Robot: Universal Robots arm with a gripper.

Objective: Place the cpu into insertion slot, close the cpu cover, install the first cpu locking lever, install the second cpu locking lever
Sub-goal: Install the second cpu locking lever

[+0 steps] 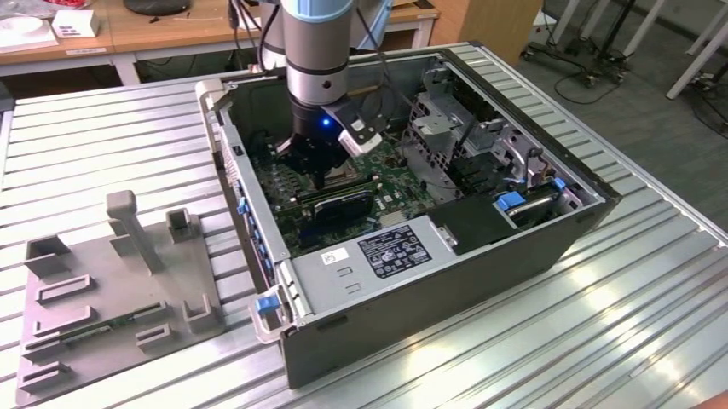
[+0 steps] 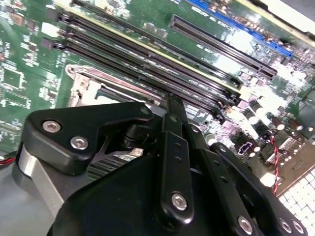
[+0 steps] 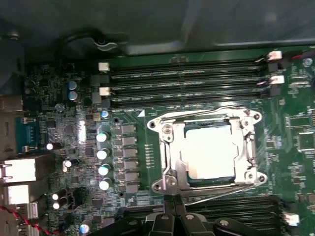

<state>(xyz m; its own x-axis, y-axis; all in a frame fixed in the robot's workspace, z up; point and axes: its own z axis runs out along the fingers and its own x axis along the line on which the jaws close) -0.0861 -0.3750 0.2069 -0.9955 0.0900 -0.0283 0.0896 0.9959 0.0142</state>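
While seated flat, cpu (image 3: 209, 151) squared to insertion slot (image 3: 170, 162)

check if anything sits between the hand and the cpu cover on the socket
Nothing visible does. In the first wrist view the hand sits at the edge of the insertion slot, and the cpu cover lies down around the cpu with only bare board between them.

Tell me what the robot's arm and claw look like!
The arm is a round silvery-grey tube with a light blue band up top. A little blue light glows on its black wrist. In both wrist views, the gripper is black metal links with shiny silver screws.
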